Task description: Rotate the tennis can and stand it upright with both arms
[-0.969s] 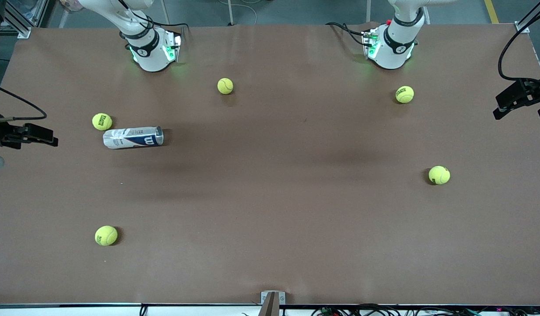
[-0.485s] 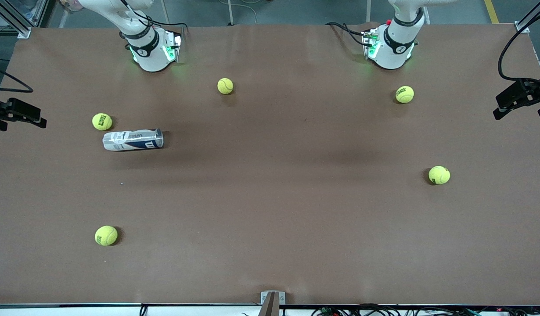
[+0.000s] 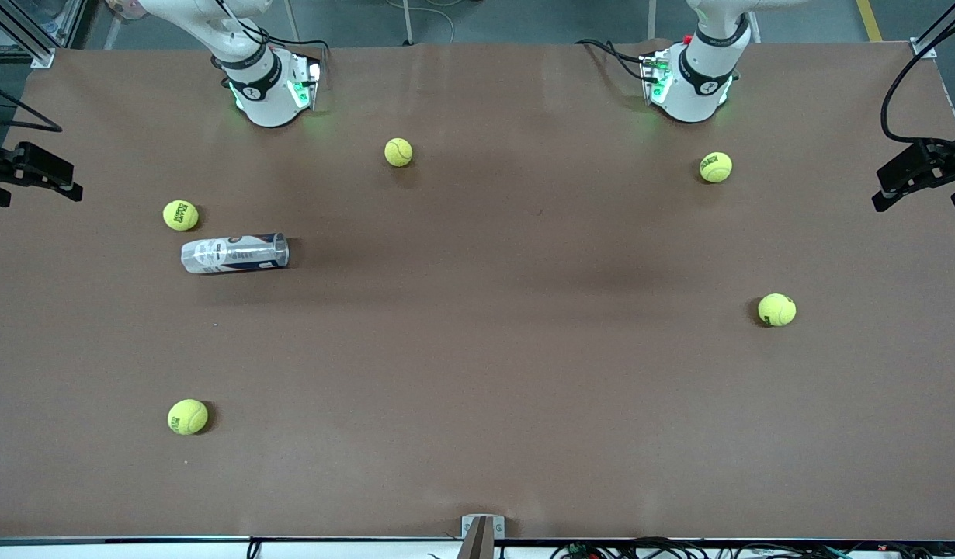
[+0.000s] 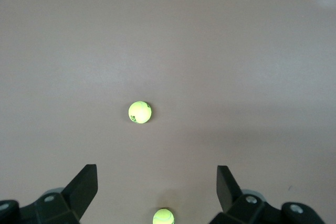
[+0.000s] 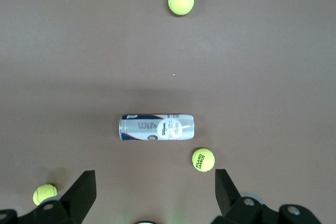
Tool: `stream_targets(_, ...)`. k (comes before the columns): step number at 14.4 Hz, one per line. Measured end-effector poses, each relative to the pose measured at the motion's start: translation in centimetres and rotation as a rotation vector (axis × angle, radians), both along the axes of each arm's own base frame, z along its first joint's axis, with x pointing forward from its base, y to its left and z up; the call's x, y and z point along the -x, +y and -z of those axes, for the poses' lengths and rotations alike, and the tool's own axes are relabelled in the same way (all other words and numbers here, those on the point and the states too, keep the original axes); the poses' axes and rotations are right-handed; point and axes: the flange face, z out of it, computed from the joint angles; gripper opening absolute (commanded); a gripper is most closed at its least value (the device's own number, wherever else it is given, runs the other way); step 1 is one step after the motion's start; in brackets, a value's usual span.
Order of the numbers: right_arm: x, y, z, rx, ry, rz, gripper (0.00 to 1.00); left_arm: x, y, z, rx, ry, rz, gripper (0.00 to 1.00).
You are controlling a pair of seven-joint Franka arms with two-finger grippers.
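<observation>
Tennis can on its side, contents indiscernible

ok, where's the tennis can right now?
Front view: the tennis can lies on its side toward the right arm's end, beside a tennis ball.

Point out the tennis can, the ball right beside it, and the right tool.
tennis can (image 3: 234, 254), front view, mid-label on its side.
tennis ball beside it (image 3: 180, 215), front view, ball centre.
right tool (image 5: 152, 192), right wrist view, gap between open fingers.
</observation>
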Motion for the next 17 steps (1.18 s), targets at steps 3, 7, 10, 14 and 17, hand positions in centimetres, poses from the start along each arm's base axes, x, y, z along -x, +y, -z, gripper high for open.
stream_targets(3, -0.1, -0.4, 0.0, 0.008, -0.008, 0.006, 1.0, 0.0, 0.0, 0.0, 0.0, 0.0, 0.0, 1.0)
stream_targets(7, -1.6, -2.8, 1.9, 0.012, -0.026, 0.047, 1.0, 0.0, 0.0, 0.0, 0.0, 0.0, 0.0, 1.0)
stream_targets(10, -2.8, -4.0, 4.3, 0.015, 0.0, 0.066, 1.0, 0.0, 0.0, 0.0, 0.0, 0.0, 0.0, 1.0)
stream_targets(14, -4.4, -7.8, 8.3, 0.021, 0.041, 0.17, 1.0, 0.0, 0.0, 0.0, 0.0, 0.0, 0.0, 1.0)
stream_targets(17, -3.7, -10.8, 9.1, 0.046, 0.066, 0.527, 1.0, 0.0, 0.0, 0.0, 0.0, 0.0, 0.001, 1.0)
